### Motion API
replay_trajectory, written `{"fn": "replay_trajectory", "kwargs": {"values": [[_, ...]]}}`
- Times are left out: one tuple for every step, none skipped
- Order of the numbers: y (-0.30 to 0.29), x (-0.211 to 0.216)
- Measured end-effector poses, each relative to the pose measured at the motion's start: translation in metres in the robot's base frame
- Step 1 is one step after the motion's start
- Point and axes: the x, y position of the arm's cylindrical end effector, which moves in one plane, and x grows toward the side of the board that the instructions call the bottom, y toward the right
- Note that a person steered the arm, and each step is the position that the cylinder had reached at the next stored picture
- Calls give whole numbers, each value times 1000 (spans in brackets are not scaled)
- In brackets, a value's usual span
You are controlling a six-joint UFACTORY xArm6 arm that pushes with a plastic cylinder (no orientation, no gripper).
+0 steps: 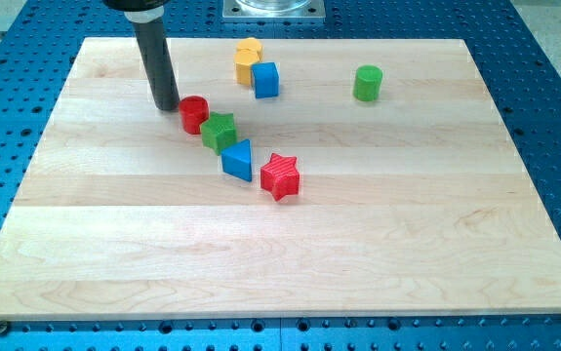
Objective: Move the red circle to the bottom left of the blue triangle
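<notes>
Pushing is the only way to move things here, because my tip (167, 106) is just the end of a dark rod. There is no hand in view, so I cannot tell anything about one; nothing is being held.

My tip rests on the wooden surface (280, 263), just beside the red circle (194, 114), at about its 9 o'clock. I cannot tell if they touch.

The red circle looks like a small, hard, light block. It should slide easily on the smooth wood. Being round, it may roll off to one side if the push is not through its middle. It does not look breakable.

The blue triangle (238, 160) lies at about 4 o'clock from the red circle. The green star (220, 130) sits between them, close against both. The red circle has to end up at about 7 o'clock from the blue triangle. I think the push should start from the circle's top side, to send it down past the green star.

Counting the blocks, I see eight in all:
- two red: the circle and the red star (281, 175)
- two blue: the triangle and the blue cube (266, 80)
- two green: the star and the green cylinder (368, 83)
- two yellow blocks (248, 58), one behind the other, the front one touching the blue cube
</notes>
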Motion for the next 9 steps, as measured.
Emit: {"fn": "replay_trajectory", "kwargs": {"values": [[27,3],[46,24],[61,44],[73,44],[84,37],[89,32],[78,60],[53,105],[45,148]]}}
